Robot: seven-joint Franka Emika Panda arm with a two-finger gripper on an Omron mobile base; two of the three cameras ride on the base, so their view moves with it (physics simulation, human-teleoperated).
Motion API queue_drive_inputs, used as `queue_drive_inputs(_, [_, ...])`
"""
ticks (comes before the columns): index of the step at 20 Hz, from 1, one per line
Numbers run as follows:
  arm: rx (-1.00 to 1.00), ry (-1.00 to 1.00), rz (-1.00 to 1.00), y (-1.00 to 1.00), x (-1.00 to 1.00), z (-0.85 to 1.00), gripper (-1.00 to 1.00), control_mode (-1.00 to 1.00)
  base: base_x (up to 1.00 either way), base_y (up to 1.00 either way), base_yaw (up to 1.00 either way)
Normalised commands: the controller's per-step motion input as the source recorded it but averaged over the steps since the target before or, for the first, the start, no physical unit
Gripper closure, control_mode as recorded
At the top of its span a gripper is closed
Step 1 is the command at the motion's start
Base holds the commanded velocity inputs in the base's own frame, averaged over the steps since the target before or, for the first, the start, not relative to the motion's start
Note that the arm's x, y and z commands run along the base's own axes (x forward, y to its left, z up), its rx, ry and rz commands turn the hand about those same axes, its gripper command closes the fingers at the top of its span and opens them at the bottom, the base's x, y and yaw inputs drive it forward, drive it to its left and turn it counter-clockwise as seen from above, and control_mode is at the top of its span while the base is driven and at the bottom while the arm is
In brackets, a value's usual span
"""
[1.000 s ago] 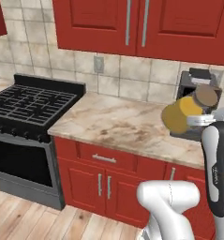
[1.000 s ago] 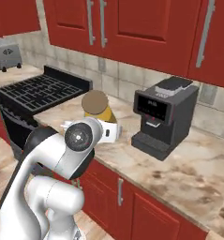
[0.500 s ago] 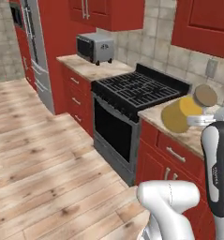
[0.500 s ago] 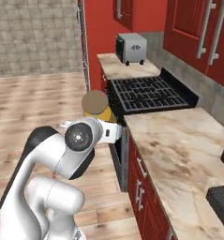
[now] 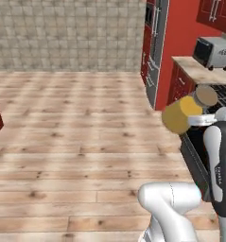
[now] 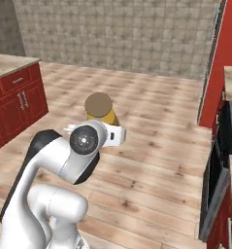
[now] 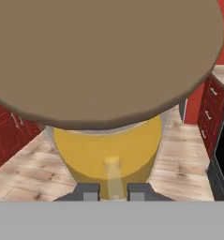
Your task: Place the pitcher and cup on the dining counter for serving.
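- Hand view: we see the small conical clear glass pitcher with yellow-orange liquid and a round brown lid [image 7: 108, 154] right against the camera, its matte brown disc topping the frame and the clear handle sitting between the two dark fingertips [image 7: 87, 191] of the pincer [image 7: 112, 192], which is clamped on it.
- In the left base view the pitcher [image 5: 183, 113] is carried in the air, tilted, beside the white arm, above the pale wooden plank floor [image 5: 76, 142].
- We judge it fairly heavy for its size, since it looks well filled; the glass is stiff, smooth and likely slippery, and breakable if dropped.
- We would hold it by the handle, as the pincer seems to.
- In the right base view a red cabinet under a beige marble worktop [image 6: 6, 65] stands at the left; we cannot tell if it is the dining counter.
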Motion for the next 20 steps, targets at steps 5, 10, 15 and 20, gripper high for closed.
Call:
queue_drive_inputs(5, [0.00, 0.00, 0.00, 0.00, 0.00, 0.00, 1.00, 1.00, 0.58, 0.79, 0.68])
queue_drive_inputs(10, [0.00, 0.00, 0.00, 0.00, 0.00, 0.00, 1.00, 1.00, 0.76, 0.71, 0.65])
queue_drive_inputs(15, [0.00, 0.00, 0.00, 0.00, 0.00, 0.00, 1.00, 1.00, 1.00, 0.57, 0.59])
queue_drive_inputs(20, [0.00, 0.00, 0.00, 0.00, 0.00, 0.00, 1.00, 1.00, 1.00, 0.39, 0.53])
